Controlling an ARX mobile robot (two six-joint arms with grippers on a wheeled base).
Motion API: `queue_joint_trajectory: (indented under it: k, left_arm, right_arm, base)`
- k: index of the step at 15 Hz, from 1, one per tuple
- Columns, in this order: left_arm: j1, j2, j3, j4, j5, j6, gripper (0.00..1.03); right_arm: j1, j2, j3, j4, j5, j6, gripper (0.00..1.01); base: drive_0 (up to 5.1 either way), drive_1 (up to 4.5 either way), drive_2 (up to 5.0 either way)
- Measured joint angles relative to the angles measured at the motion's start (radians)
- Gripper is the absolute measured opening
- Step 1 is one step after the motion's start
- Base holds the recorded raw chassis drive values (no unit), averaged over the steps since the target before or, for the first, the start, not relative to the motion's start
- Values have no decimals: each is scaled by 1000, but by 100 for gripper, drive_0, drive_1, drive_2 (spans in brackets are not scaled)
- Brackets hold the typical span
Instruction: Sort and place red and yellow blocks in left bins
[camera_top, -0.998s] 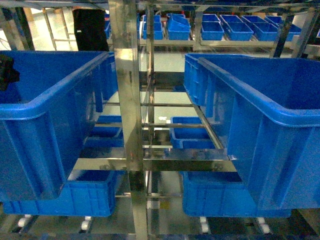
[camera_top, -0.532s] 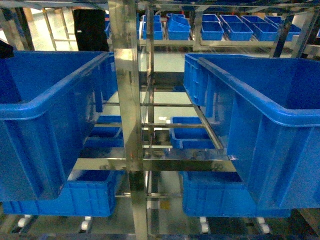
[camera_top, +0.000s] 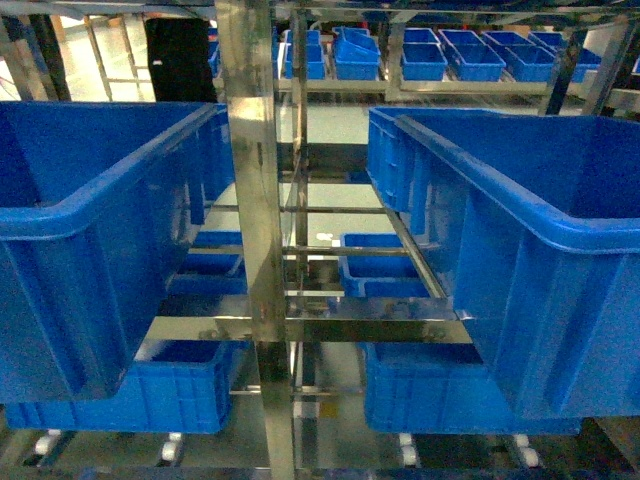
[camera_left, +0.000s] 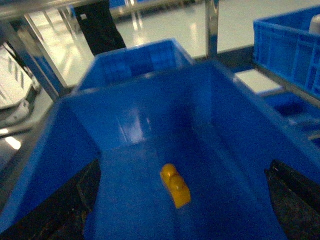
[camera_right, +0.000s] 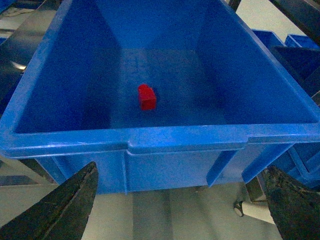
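Yellow block (camera_left: 175, 185) on bin (camera_left: 130, 125) floor; red block (camera_right: 147, 97) in other bin (camera_right: 150, 140). Both tools wide, empty.

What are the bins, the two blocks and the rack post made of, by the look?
Bins: probably moulded plastic, smooth, faint sheen, thick rolled rim. Yellow block and red block: likely glossy hard plastic; studs too blurred to confirm. Rack post: looks like polished metal, showing mirror-like reflections.

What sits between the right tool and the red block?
In the right wrist view, the bin's near wall and rim separate the open right tool from the red block.
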Motion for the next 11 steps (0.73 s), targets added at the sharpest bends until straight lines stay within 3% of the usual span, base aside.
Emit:
queue_joint_trajectory:
  k: [6, 9, 10, 11]
  left_arm:
    - [70, -297, -266, -105, 109, -14, 98]
    - [129, -494, -348, -69, 187, -43, 98]
    - [131, -557, -419, -46, 220, -72, 98]
    - [118, -580, -444, -9, 211, -86, 98]
  right_arm:
    - [0, 0, 0, 0, -1, 0, 98]
    - [0, 0, 0, 0, -1, 0, 98]
    - [0, 0, 0, 0, -1, 0, 98]
    - [0, 0, 0, 0, -1, 0, 98]
  base:
    - [0, 0, 0]
    - [0, 0, 0]
    - [0, 0, 0]
    - [0, 0, 0]
